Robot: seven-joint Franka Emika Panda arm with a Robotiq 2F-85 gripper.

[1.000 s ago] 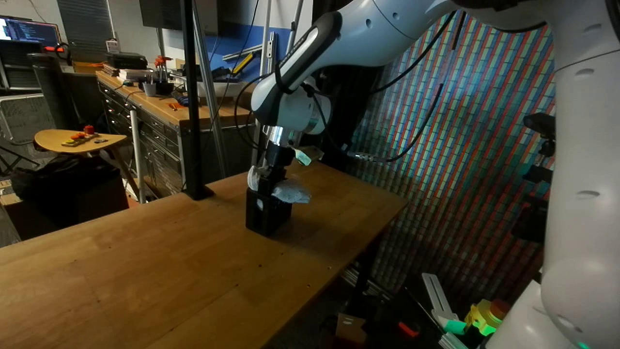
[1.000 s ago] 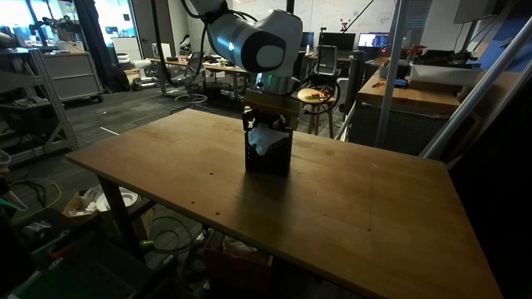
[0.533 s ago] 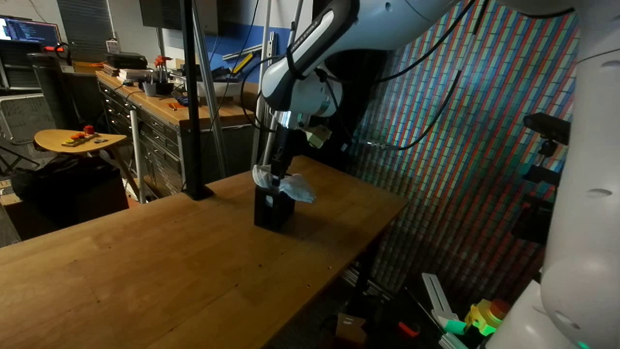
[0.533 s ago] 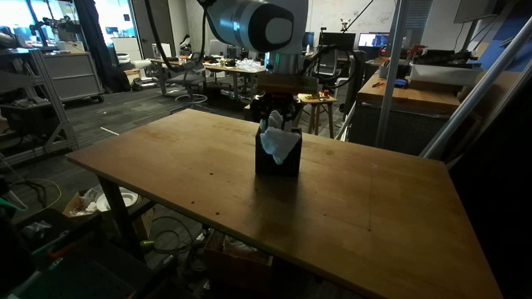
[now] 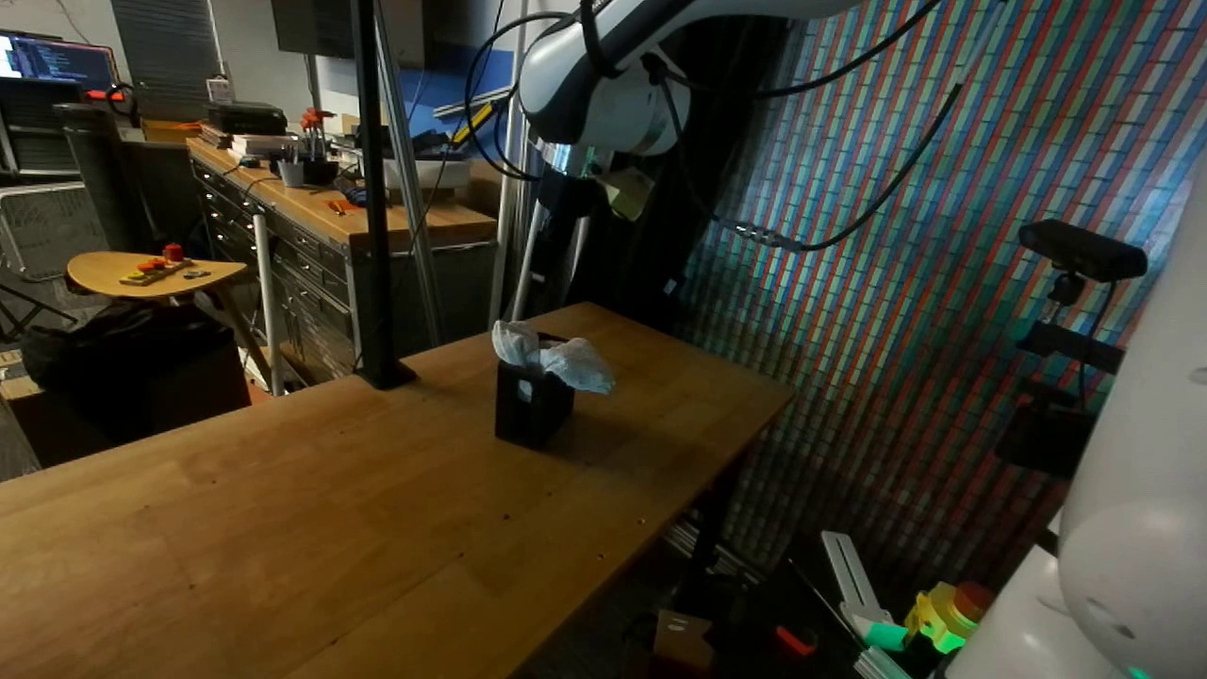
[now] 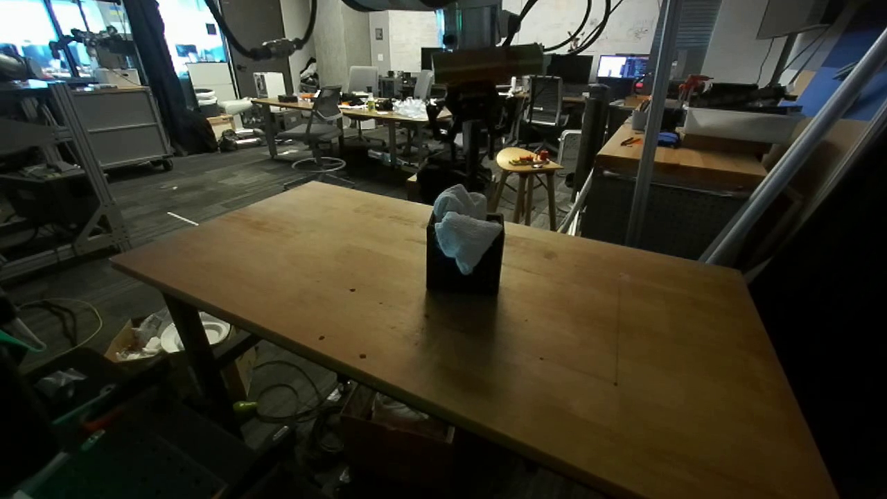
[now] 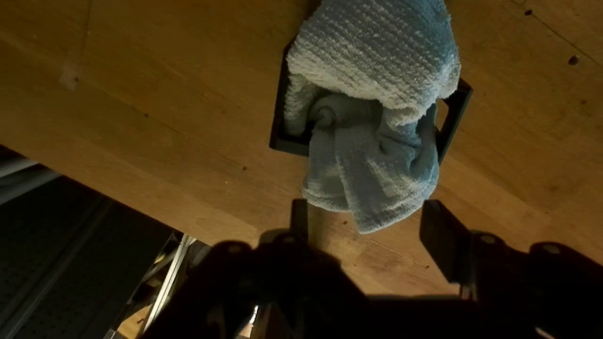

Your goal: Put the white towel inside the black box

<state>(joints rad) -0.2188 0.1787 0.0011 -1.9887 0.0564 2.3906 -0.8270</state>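
The white towel, bluish in this light, is bunched in the mouth of the black box and shows in both exterior views [image 5: 577,364] [image 6: 466,239]. Its ends stick up and hang over the rim on two opposite sides. The black box stands upright on the table in both exterior views [image 5: 514,420] [image 6: 443,278]. In the wrist view the towel [image 7: 372,52] covers most of the opening, and the box's rim [image 7: 289,147] shows at its sides. My gripper [image 7: 365,202] is open and empty, above and apart from the towel. It also shows in an exterior view [image 6: 471,149].
The wooden table [image 6: 568,312] carries the box near its far edge in that exterior view. A black post [image 5: 377,283] stands at the table's edge. A workbench [image 5: 321,203] and a small stool [image 5: 156,273] stand beyond. Cables hang from the arm.
My gripper has risen from the towel, which stays in the box. Between the two earlier moments the box shifted slightly to the right in both exterior views; it has stood still since.
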